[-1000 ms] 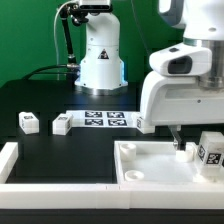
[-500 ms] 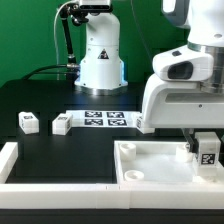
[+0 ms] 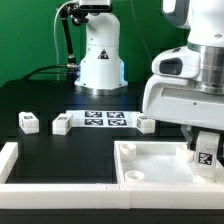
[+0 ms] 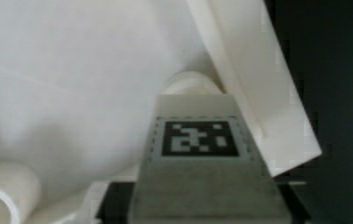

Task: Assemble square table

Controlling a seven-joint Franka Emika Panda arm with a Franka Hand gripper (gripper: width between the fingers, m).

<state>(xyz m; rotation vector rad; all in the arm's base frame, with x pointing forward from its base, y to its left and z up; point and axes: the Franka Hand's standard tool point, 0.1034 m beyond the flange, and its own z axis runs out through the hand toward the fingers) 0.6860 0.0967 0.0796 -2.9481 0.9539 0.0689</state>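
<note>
nearest the camera: low white border wall (image 3: 60,190) along the counter's (image 3: 70,150) front edge, turning up the exterior view's left side

table top (image 3: 150,170) lies flat on the counter just behind that wall, at the exterior view's right, raised rim up, inside bare white

my tool (image 3: 206,148) is down over the top's right part, clenched on one tagged leg (image 3: 207,156); tag faces the camera

wrist view: same leg (image 4: 199,140) sits upright between my tool's (image 4: 199,195) two sides, tag square-on. A round corner socket (image 4: 196,83) shows just beyond the leg and the top's rim (image 4: 253,80) runs close alongside. Can't tell whether the leg's foot touches the tray floor or hangs just above it

farther back on the black counter, well apart from the top: left leg (image 3: 29,122) and second leg (image 3: 62,125), side by side with a gap

marker board (image 3: 105,119) lies flat just past the second leg; third leg (image 3: 146,124) sits at the board's right end, partly behind my arm

farthest: arm base (image 3: 100,55) in front of the green backdrop
</note>
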